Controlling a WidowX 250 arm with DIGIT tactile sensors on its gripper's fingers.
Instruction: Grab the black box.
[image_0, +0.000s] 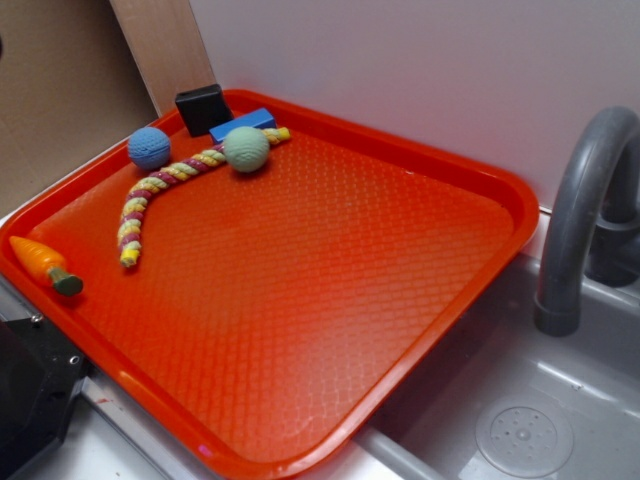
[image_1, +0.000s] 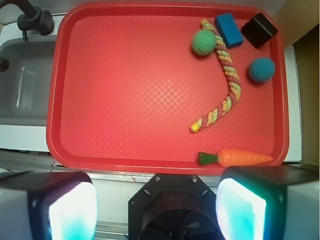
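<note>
Black jaws w/ glowing cyan-white pads (image_1: 72, 212), black octagonal mount (image_1: 172, 207) w/ small screws between.

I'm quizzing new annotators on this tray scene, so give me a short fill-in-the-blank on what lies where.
1. The black box sits in a ____ of the red tray.
2. The block right beside it is ____ in colour.
3. The green ball touches the ____.
4. The gripper holds ____; its pads are apart.

Missing words: corner; blue; rope; nothing
</note>
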